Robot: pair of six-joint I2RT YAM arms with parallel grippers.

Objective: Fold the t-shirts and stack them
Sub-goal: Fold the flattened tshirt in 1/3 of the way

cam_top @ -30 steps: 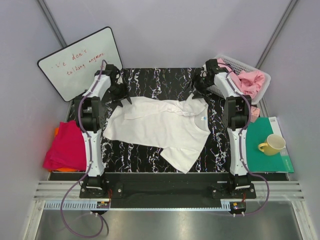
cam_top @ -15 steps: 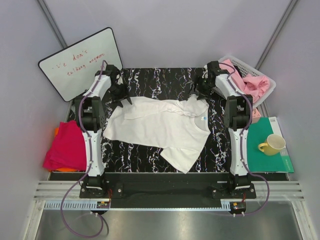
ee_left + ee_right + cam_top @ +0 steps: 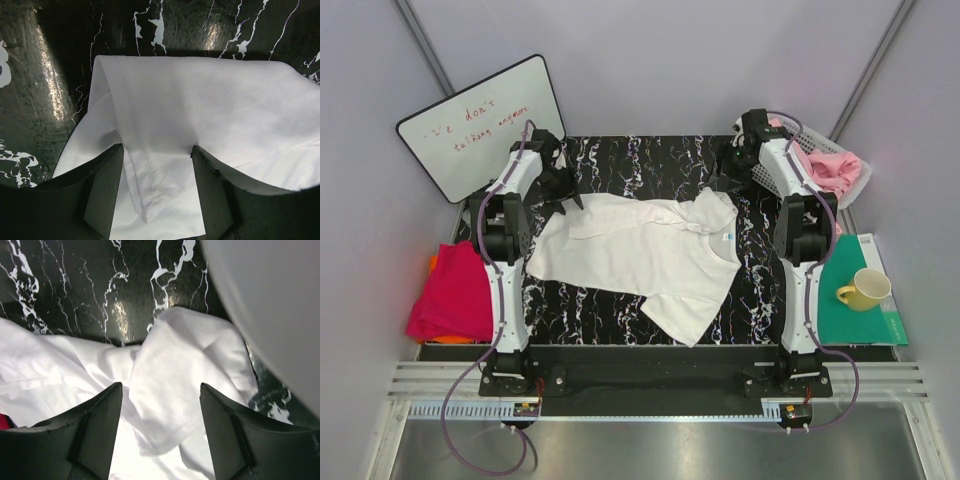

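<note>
A white collared t-shirt (image 3: 640, 250) lies spread on the black marbled table, its blue neck label toward the right. My left gripper (image 3: 565, 197) is open at its far left corner. In the left wrist view (image 3: 157, 167) a folded hem of the shirt (image 3: 200, 100) lies between the spread fingers. My right gripper (image 3: 723, 180) is open just above the far right sleeve (image 3: 190, 370), which lies loose between its fingers (image 3: 160, 405). A pink shirt (image 3: 830, 168) sits in the basket. A magenta-red shirt (image 3: 450, 295) lies over an orange one (image 3: 432, 264) at the left.
A white mesh basket (image 3: 798, 128) stands at the back right, close to the right arm. A teal mat (image 3: 845, 305) with a yellow mug (image 3: 863, 288) lies at the right. A whiteboard (image 3: 480, 125) leans at the back left.
The right arm has drawn back and to the right, off the shirt's far right sleeve, which now lies flatter. The basket has shifted slightly right. The left arm has not moved.
</note>
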